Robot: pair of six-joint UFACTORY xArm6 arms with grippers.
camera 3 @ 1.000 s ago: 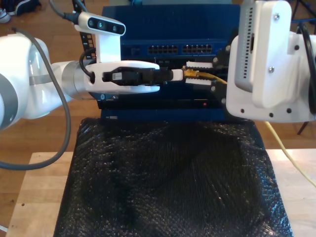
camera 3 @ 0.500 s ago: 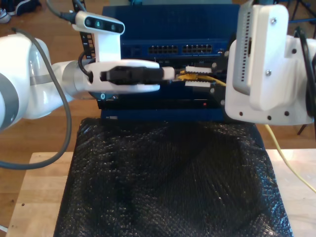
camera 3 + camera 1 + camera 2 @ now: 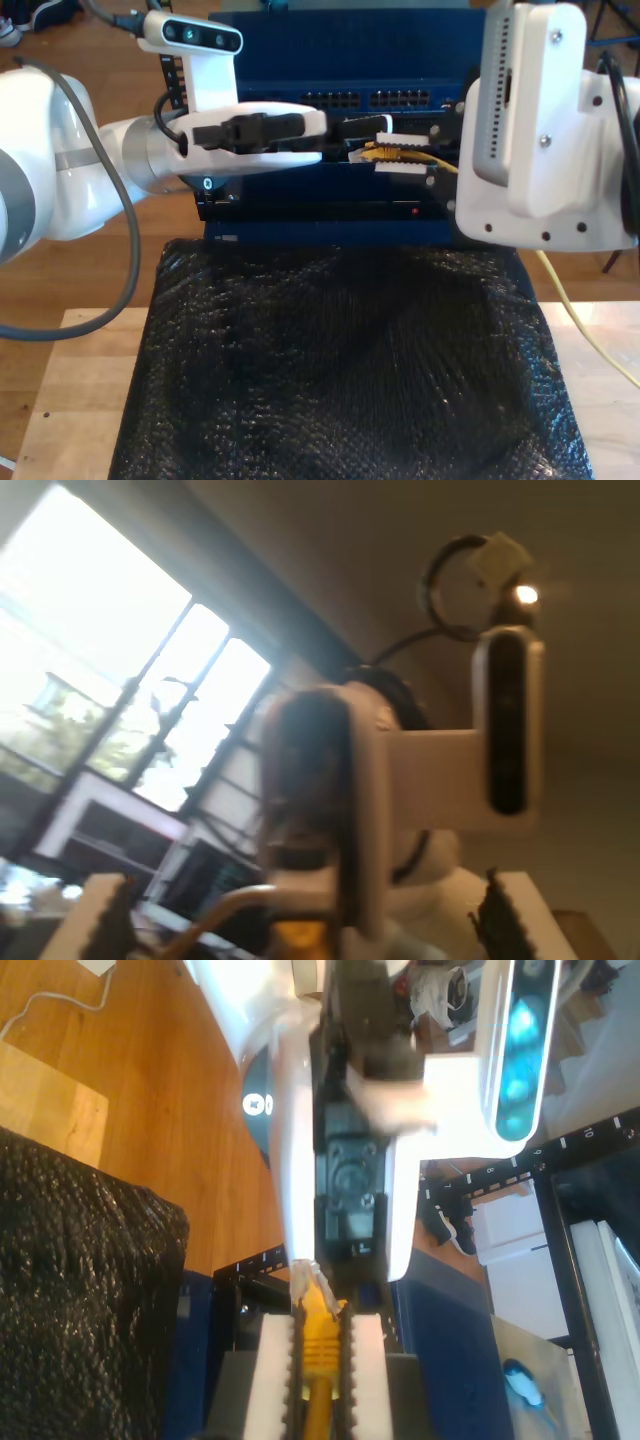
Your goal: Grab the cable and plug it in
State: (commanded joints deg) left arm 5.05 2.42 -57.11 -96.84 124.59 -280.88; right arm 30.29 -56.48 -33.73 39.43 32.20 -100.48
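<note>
The pale yellow cable (image 3: 578, 312) runs up from the exterior view's right to its orange-yellow boot (image 3: 320, 1345). My second gripper (image 3: 400, 151), on the arm at the exterior view's right, is shut on the boot between white ridged pads (image 3: 268, 1360). The plug points at my first gripper (image 3: 365, 127). That gripper comes in from the exterior view's left and tilts upward, with its tip just above the plug. In the first wrist view my first gripper (image 3: 305, 918) is open, its ridged pads (image 3: 100, 915) far apart and the blurred boot (image 3: 298, 938) low between them.
A blue rack unit with rows of network ports (image 3: 370, 100) stands right behind both grippers. A black crinkled mat (image 3: 340, 370) covers the wooden table (image 3: 80, 400) in front. The second arm's large white camera mount (image 3: 540, 130) blocks the exterior view's upper right.
My first gripper has lifted and tilted upward from level with the plug to just above it. My second gripper has kept its hold on the boot and barely moved.
</note>
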